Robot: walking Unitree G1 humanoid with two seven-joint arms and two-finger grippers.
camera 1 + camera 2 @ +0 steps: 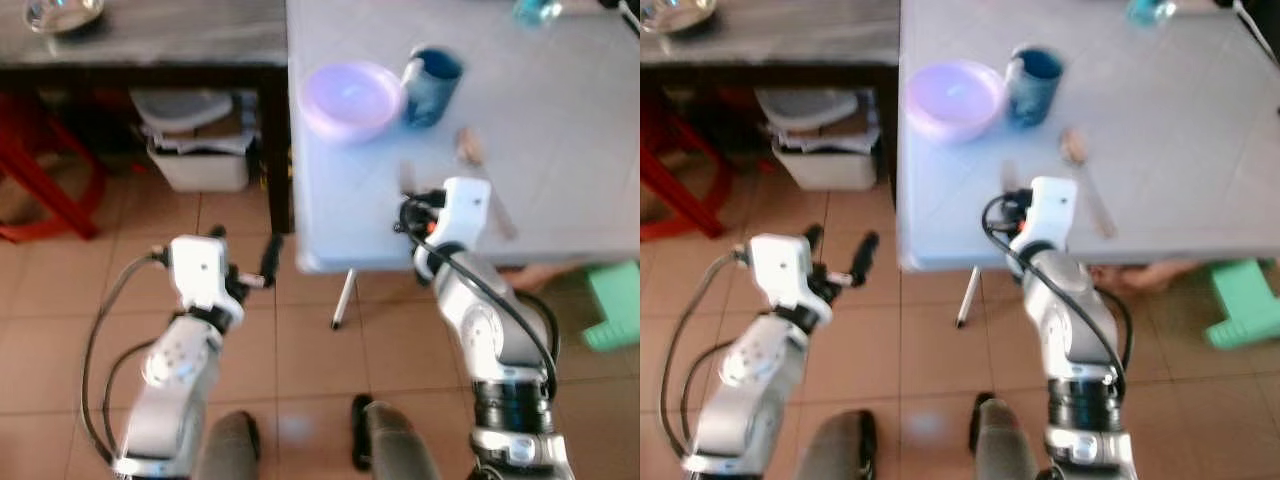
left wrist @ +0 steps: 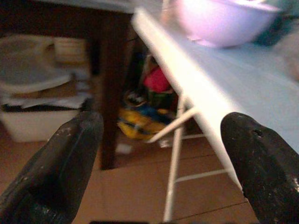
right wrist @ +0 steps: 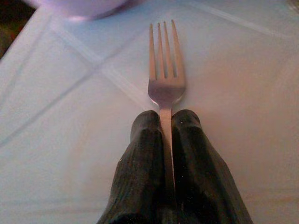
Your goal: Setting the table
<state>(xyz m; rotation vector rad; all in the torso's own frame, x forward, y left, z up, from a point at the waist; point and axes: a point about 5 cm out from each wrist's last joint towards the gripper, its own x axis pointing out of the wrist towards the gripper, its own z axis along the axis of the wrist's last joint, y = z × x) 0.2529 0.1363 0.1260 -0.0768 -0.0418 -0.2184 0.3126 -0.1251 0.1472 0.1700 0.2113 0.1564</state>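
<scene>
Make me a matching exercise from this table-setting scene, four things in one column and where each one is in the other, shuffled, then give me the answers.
Things:
1. fork
2. purple bowl
3. blue cup
4. spoon

Places:
A. lying on the table to the right of the right gripper
B. standing just right of the bowl
C. clamped by its handle between the right gripper's fingers
D. near the table's left edge, left of the cup

Pairs: 1-C, 2-D, 3-B, 4-A
</scene>
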